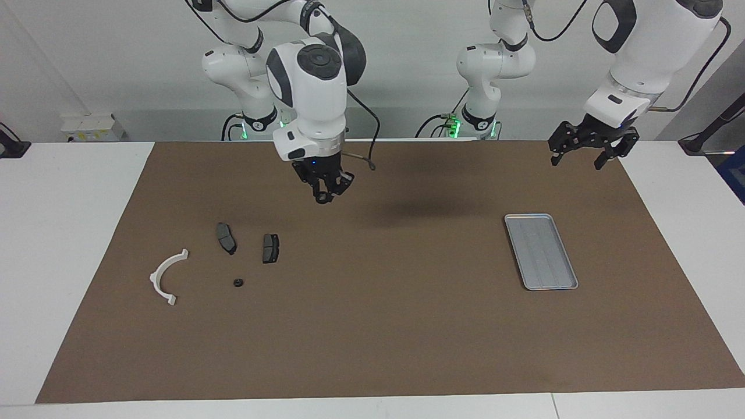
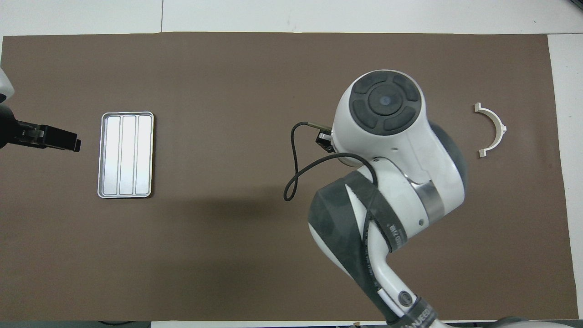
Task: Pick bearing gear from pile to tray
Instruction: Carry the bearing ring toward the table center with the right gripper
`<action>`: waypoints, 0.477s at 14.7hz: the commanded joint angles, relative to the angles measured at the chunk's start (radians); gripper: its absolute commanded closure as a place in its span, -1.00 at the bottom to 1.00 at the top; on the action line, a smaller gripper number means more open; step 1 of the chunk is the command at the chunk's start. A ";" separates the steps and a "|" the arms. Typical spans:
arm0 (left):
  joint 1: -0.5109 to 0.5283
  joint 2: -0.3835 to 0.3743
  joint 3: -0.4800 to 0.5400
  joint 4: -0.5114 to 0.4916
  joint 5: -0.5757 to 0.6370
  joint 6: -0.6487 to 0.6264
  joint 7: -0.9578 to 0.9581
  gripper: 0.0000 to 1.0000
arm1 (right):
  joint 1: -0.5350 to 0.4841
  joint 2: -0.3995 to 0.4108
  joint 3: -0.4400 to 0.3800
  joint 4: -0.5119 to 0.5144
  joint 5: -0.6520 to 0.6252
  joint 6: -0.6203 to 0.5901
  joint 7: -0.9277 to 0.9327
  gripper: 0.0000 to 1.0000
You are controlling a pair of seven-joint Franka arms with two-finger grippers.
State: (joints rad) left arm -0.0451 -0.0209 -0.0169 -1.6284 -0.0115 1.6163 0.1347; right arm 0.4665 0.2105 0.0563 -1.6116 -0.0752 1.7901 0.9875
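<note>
1. Facing view: one small black round piece, which I take for the bearing gear, lies on the brown mat. It is farther from the robots than the two dark grey brake-pad plates and near the white curved half-ring bracket.
2. The flat silver-grey ridged metal tray lies well apart, toward the left arm's end of the bench, with nothing in it.
3. The right gripper hangs over bare mat between the pile and the tray, its jaws drawn close together at the tips.
4. Judged as a carry toward the tray, the move should stay level across the mat. The gripper should come low over the tray's middle before the jaws part, so a round piece cannot roll over the low rim.
5. The left gripper waits over the mat's side edge near the tray, jaws spread.
6. Whether a tiny piece is pinched in the right jaws cannot be made out.
7. In the overhead view the right arm's body covers its own gripper, both plates and the black piece. Only the bracket and the tray show clear, and the left gripper is cut off at the edge.
</note>
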 commanded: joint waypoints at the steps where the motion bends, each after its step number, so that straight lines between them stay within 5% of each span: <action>1: -0.002 -0.028 0.002 -0.033 0.018 0.021 0.010 -1.00 | 0.032 0.035 -0.003 -0.040 0.018 0.093 0.091 1.00; 7: -0.002 -0.028 0.002 -0.033 0.018 0.021 0.010 -1.00 | 0.087 0.113 -0.003 -0.103 0.015 0.307 0.218 1.00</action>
State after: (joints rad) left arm -0.0451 -0.0209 -0.0169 -1.6284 -0.0115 1.6163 0.1347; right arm 0.5462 0.3197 0.0562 -1.6836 -0.0735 2.0363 1.1771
